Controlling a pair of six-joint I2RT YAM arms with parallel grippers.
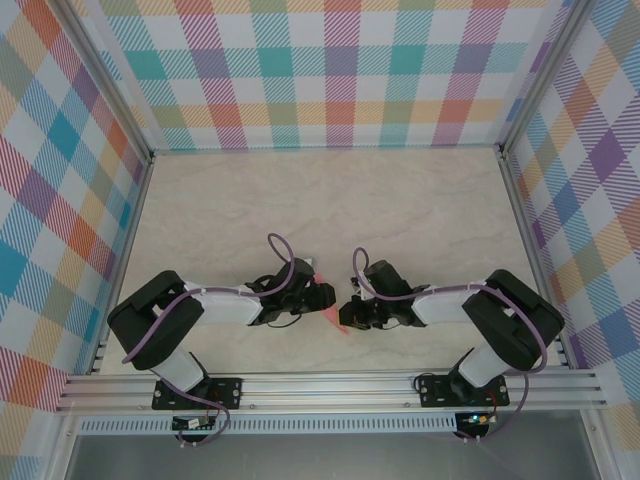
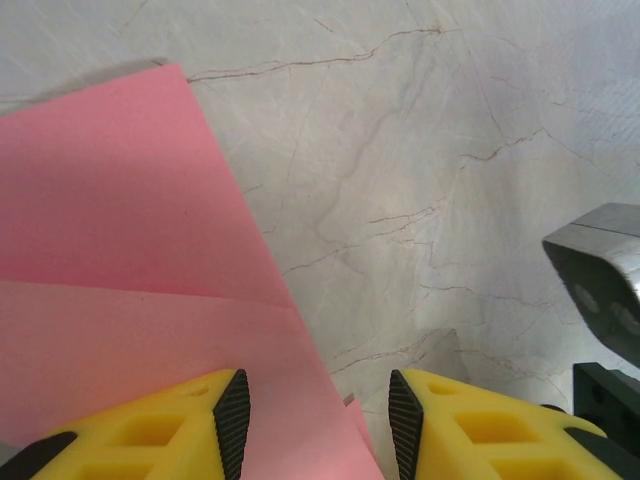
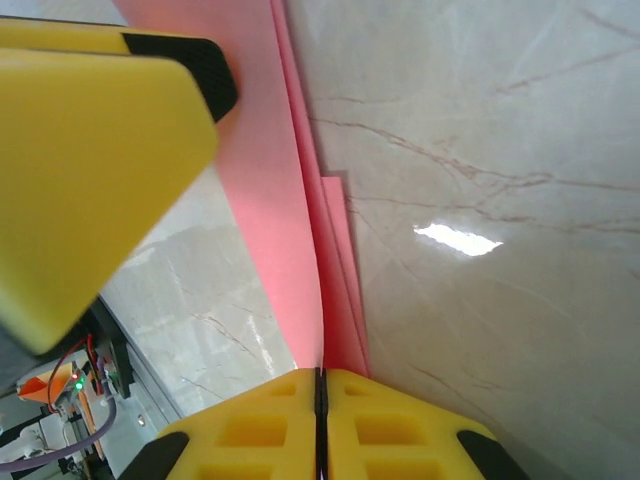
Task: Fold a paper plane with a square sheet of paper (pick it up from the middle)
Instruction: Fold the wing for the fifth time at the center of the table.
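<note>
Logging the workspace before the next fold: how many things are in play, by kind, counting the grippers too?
Pink sheet of paper, creased: 1
Grippers: 2, the left gripper and the right gripper
Total: 3

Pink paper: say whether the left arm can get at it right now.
Probably yes. The pink paper runs into the gap between the open left fingers, with nothing in between; the right fingers are shut on its edge.
</note>
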